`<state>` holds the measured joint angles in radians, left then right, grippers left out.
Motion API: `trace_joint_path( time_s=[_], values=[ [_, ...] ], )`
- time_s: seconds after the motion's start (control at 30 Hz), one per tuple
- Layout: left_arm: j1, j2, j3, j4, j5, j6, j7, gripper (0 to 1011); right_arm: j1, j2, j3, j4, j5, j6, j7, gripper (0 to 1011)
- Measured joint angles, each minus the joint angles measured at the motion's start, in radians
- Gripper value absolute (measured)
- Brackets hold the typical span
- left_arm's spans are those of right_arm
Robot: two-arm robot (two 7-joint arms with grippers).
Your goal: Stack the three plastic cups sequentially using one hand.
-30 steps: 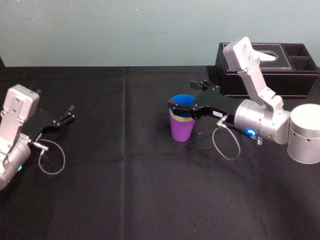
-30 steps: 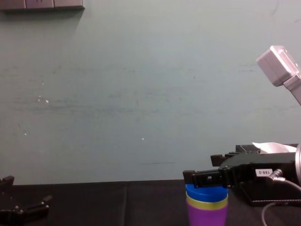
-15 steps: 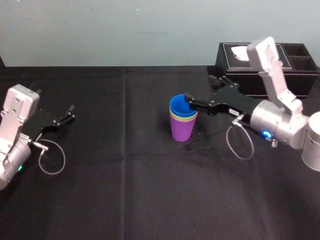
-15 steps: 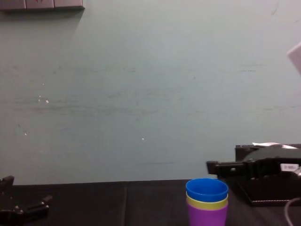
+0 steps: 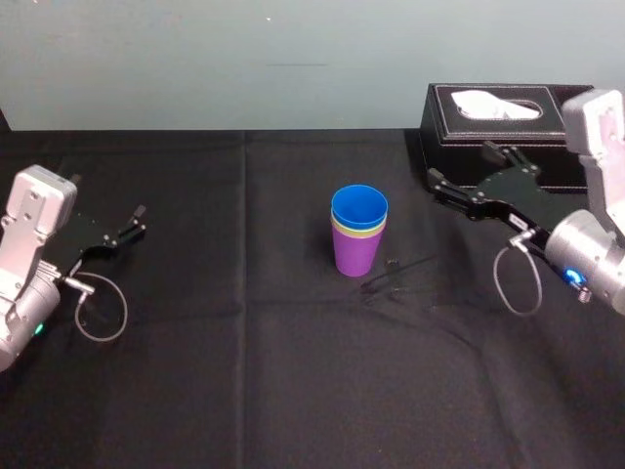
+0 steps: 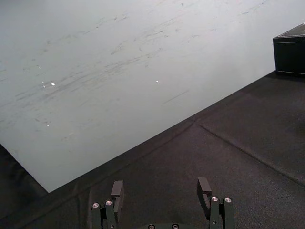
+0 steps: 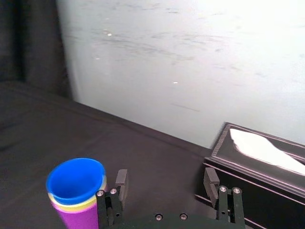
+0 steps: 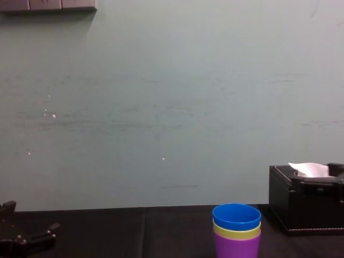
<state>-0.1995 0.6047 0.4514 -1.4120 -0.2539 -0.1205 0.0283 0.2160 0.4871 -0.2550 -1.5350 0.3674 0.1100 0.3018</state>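
Blue tapered plastic cup (image 5: 359,205) sits nested in yellow-green cup (image 5: 357,233), inside purple cup (image 5: 355,256), centre of black table (image 5: 244,371): stacking looks complete. Black right gripper (image 5: 459,166) beside black tissue box (image 5: 547,156), fingers apart, empty. Left gripper (image 5: 137,221) parked far left, fingers apart.

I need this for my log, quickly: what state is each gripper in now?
Left gripper: open, empty, parked at the far left.
Right gripper: open, empty, to the right of the stacked cups.

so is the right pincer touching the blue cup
Apart. The head view shows a stretch of bare black cloth between the open right pincer and the blue cup.
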Motion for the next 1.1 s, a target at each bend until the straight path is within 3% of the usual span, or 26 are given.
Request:
trace_joint_path(
  time_s=[0.2, 0.6, 1.1],
  values=[
    [0.0, 0.0, 0.0, 0.0, 0.0, 0.0, 0.0, 1011, -0.036, -0.003, 0.032, 0.027, -0.028, -0.042, -0.024, 1004],
    [0.0, 0.0, 0.0, 0.0, 0.0, 0.0, 0.0, 1011, -0.077, -0.01, 0.072, 0.081, -0.071, -0.073, -0.043, 1004],
    [0.0, 0.0, 0.0, 0.0, 0.0, 0.0, 0.0, 1011, -0.075, -0.01, 0.07, 0.078, -0.071, -0.072, -0.043, 1004]
  ],
)
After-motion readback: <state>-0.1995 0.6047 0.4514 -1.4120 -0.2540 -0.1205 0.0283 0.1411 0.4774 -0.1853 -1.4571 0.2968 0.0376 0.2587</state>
